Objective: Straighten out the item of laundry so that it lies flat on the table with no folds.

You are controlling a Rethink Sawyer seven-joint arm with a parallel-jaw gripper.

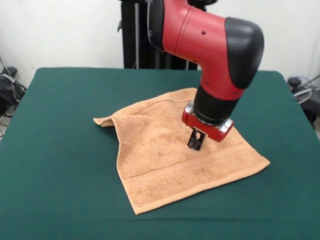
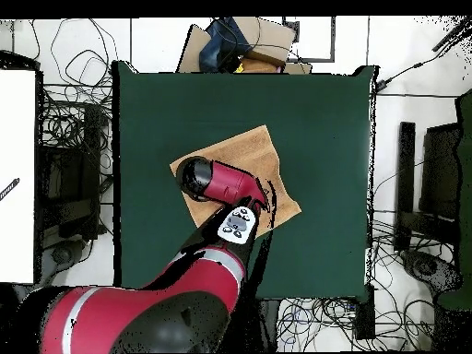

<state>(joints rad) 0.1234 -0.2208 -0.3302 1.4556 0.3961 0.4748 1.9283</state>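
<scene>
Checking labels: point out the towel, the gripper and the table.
towel [image 1: 165,170], front view, flat near part.
gripper [image 1: 195,144], front view, at its tips.
table [image 1: 60,165], front view, bare green top.

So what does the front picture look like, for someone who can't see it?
A red and black robot arm reaches down, its hand at a small orange-tan terry towel on a dark green cloth table. One towel corner is folded over.
</scene>
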